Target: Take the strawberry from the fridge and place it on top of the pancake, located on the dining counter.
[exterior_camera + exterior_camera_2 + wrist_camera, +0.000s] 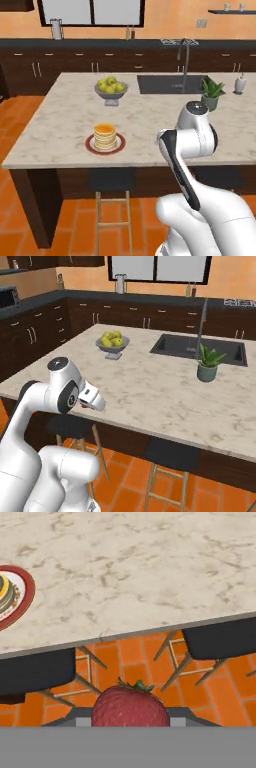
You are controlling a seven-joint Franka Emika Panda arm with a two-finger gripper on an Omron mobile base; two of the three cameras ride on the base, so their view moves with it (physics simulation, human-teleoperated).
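Observation:
A dark-red strawberry (130, 707) with a green cap sits low in the hand view, and my gripper (96, 401) is shut on it. The fingers are visible on either side of the berry. My hand hovers just off the near edge of the dining counter (65, 115), over the orange floor. The pancake (105, 136) is a tan stack on a red-brown plate (90, 146) near the counter's front edge, left of my arm. In the hand view the plate's rim (26, 594) shows at the far left, apart from the strawberry. The fridge is out of view.
A bowl of yellow-green fruit (111, 90) stands behind the pancake. A sink (165, 84) with a tall tap (186, 60) and a potted plant (211, 94) are at the right. Dark-seated stools (112, 180) are tucked under the counter's near edge.

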